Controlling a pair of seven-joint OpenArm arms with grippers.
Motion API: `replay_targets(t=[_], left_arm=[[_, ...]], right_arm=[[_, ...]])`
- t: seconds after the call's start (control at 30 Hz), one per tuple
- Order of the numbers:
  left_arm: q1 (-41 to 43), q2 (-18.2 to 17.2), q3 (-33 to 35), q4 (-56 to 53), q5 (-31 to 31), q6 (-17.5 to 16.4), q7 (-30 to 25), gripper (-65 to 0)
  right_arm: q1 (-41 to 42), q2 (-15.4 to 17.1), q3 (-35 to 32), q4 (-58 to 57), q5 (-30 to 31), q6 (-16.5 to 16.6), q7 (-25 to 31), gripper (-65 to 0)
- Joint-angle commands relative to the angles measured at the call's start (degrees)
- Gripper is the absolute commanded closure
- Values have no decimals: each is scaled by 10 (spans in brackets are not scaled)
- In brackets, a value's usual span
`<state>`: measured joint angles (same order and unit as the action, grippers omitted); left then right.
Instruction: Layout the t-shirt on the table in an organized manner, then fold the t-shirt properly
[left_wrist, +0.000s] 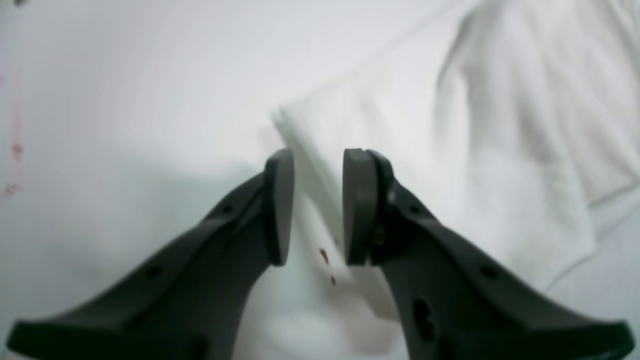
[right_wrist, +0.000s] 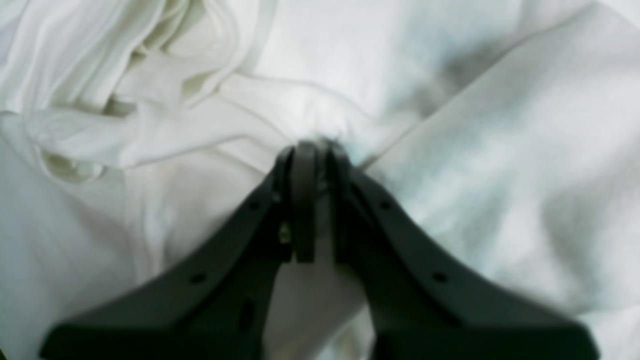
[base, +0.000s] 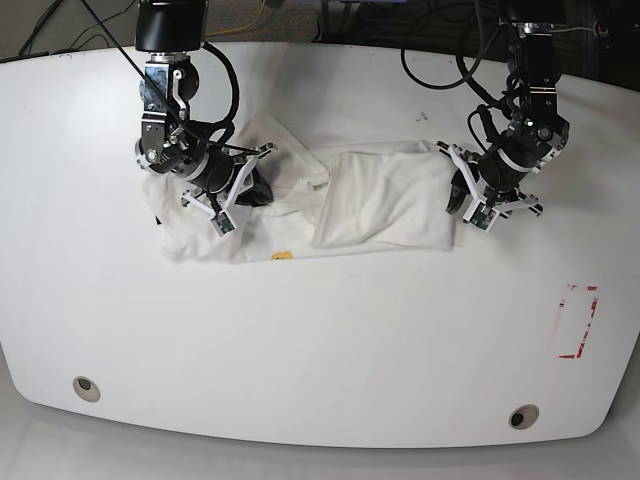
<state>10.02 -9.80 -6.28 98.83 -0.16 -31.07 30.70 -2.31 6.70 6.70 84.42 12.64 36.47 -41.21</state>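
The white t-shirt (base: 380, 205) lies crumpled across the far half of the table (base: 320, 350), with a small yellow emblem (base: 282, 256) at its near edge. My right gripper (base: 250, 190) is on the bunched part at the base view's left. In the right wrist view this gripper (right_wrist: 312, 147) is shut on a pinch of t-shirt (right_wrist: 150, 125) fabric. My left gripper (base: 462, 200) is at the shirt's other end. Its fingers (left_wrist: 280, 200) stand apart, straddling a hem of the t-shirt (left_wrist: 500, 125), whose corner lies just past the tips on the table (left_wrist: 125, 75).
A red tape rectangle (base: 577, 320) marks the table near the base view's right edge. Two round grommet holes (base: 86, 387) (base: 518, 417) sit by the front edge. Cables trail over the table's far edge behind both arms.
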Motion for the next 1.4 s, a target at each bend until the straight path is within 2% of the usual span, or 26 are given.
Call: replay_targets(t=[0.0, 0.17, 0.37, 0.53, 0.93, 1.37], left_arm=[[-7, -3, -3, -6, -8, 1, -13, -148], [-7, -3, 1, -33, -8, -4, -13, -148], [-7, -1, 3, -41, -8, -62, -12, -148], [-4, 4, -11, -20, -8, -88, -11, -148], [-6, 38, -21, 10, -8, -89, -11, -147], [-7, 38, 25, -35, -8, -89, -14, -147]], right_arm=[[2, 7, 2, 10, -34, -10, -40, -48], [4, 6, 2, 37, -33, -11, -44, -48], [6, 6, 2, 72, -33, -11, -77, -48], [6, 6, 2, 95, -33, -11, -82, -48], [6, 6, 2, 95, -33, -10, -83, -48], [6, 6, 2, 96, -33, -8, -83, -49]])
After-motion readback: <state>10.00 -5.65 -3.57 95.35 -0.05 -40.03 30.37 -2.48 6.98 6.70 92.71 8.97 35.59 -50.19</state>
